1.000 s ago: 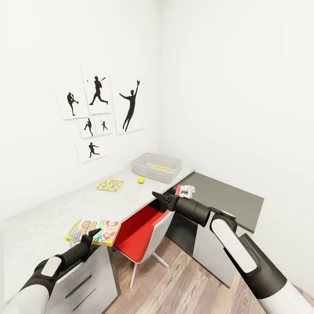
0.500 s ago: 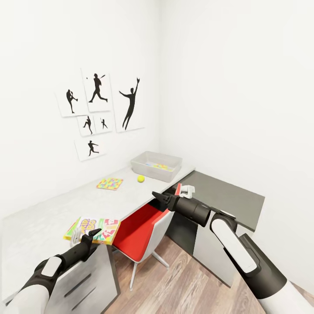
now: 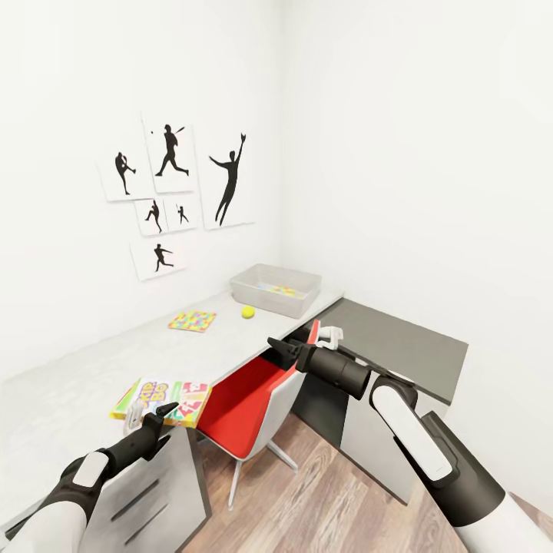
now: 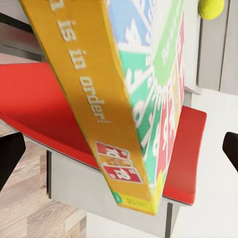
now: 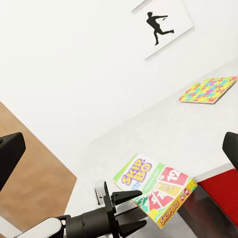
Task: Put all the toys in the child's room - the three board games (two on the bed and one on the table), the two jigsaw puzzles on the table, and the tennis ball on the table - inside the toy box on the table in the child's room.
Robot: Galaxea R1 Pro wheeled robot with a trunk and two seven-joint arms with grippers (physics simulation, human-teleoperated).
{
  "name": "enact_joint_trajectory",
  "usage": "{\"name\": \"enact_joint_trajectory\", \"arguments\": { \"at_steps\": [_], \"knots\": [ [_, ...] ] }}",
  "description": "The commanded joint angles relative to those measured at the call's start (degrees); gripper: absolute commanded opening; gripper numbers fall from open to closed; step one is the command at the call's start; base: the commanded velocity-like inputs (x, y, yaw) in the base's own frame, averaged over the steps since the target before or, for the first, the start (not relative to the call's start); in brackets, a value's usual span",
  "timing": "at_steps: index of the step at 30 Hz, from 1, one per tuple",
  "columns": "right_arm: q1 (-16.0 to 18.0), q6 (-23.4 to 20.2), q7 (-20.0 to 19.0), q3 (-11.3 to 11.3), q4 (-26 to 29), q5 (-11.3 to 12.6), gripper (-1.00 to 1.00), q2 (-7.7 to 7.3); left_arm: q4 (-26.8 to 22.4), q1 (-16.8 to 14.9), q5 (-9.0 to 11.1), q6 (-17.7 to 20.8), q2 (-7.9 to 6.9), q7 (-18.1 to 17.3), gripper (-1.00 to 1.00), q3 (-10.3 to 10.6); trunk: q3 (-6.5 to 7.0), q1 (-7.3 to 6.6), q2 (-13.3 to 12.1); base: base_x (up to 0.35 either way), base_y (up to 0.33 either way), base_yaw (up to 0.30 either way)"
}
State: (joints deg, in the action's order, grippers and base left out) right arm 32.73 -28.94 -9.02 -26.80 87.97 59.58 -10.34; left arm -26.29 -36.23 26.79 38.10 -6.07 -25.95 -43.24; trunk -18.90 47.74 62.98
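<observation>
1. Beside the Skip-Bo box, at the table's near edge, my left pincer hangs with its fingers spread, gripping nothing.
2. Over the last second the whole head view has slid a little: the wall pictures and table sit slightly differently, so my body or head shifted, not the toys.
3. My right pincer hovers unclenched and empty above the red chair, on the toy box side of the Skip-Bo box.
4. Far beyond the Skip-Bo box, one jigsaw puzzle lies flat; the tennis ball sits just before the toy box, which already holds a mosaic piece.
5. I judge the Skip-Bo box is my next pick, nearly within reach.
</observation>
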Motion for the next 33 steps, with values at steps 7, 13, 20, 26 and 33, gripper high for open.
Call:
{"name": "enact_joint_trajectory", "arguments": {
  "at_steps": [7, 13, 20, 26, 33],
  "knots": [
    [0.06, -0.15, -0.03, -0.07, 0.01, 0.19, 1.00, -0.03, 0.01, -0.07, 0.02, 0.40, 0.02, -0.15, 1.00, -0.35, -0.25, 0.22, 0.45, 0.000, 0.000, 0.000],
    [0.06, -0.15, -0.03, -0.09, 0.01, 0.19, 1.00, -0.02, 0.01, -0.07, 0.02, 0.41, 0.04, -0.15, 1.00, -0.35, -1.33, 1.54, 2.85, 0.000, 0.000, 0.000],
    [0.06, -0.15, -0.03, -0.10, 0.01, 0.19, 1.00, -0.01, 0.01, -0.07, 0.02, 0.40, 0.09, -0.15, 1.00, -0.35, -1.69, 1.98, 3.66, 0.000, 0.000, 0.000],
    [0.06, -0.15, -0.03, -0.11, 0.01, 0.19, 1.00, 0.03, 0.01, -0.07, 0.02, 0.40, 0.08, -0.17, 1.00, -0.35, -1.69, 1.98, 3.66, 0.000, 0.000, 0.000],
    [0.06, -0.15, -0.03, -0.10, 0.01, 0.19, 1.00, 0.04, 0.01, -0.07, 0.02, 0.40, 0.04, -0.21, 1.00, -0.35, -1.69, 1.98, 3.66, 0.000, 0.000, 0.000]
  ]
}}
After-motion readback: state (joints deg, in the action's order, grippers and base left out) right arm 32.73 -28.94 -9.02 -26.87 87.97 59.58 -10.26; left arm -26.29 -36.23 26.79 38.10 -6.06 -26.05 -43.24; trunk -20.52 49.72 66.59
